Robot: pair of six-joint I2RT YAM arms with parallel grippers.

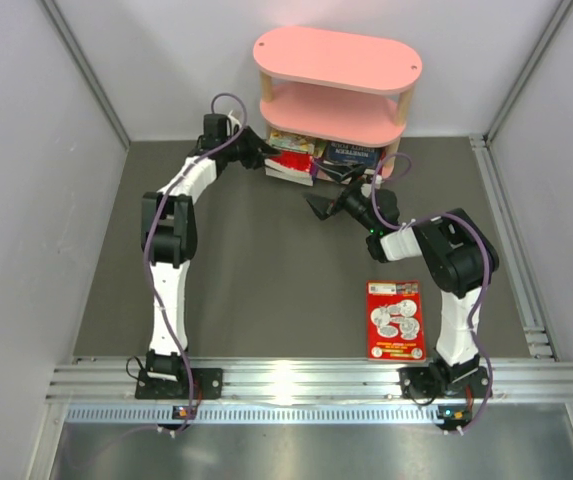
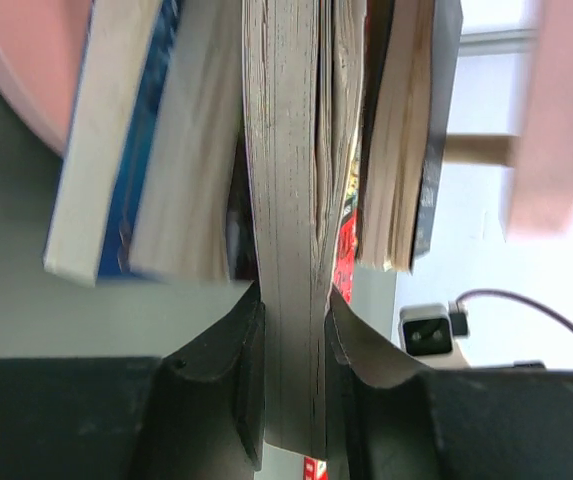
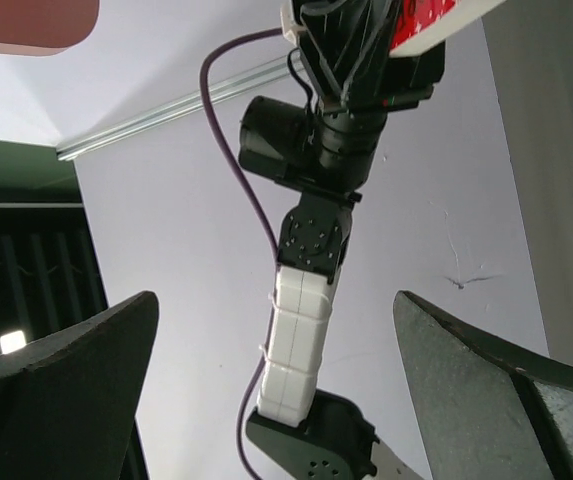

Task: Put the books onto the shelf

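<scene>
Plainly, what matters next is the one book not yet at the shelf (image 1: pixel 336 60): the red book (image 1: pixel 394 320) lies flat on the table (image 1: pixel 256 270) at the near right, just beside the right arm's base and well apart from the left arm. Its long axis runs near to far, cover up. The right gripper (image 1: pixel 318 205) hangs with its jaws spread wide and nothing between them, pointing far and left toward the shelf. The red book therefore lies behind it on the near side, and I judge that arm would have to swing round and come down over the book. It is clearly the nearer arm. The left gripper (image 2: pixel 291 300) is at the far side, at the left end of the shelf's lowest level. Its fingers are clenched on the page edge of a grey-paged book (image 2: pixel 286 180) that sits among the other books (image 1: pixel 306 158) gathered under the pink boards. From the wrist view, neighbouring books press close on both sides of the held one. Whether it is fully seated I cannot tell.
</scene>
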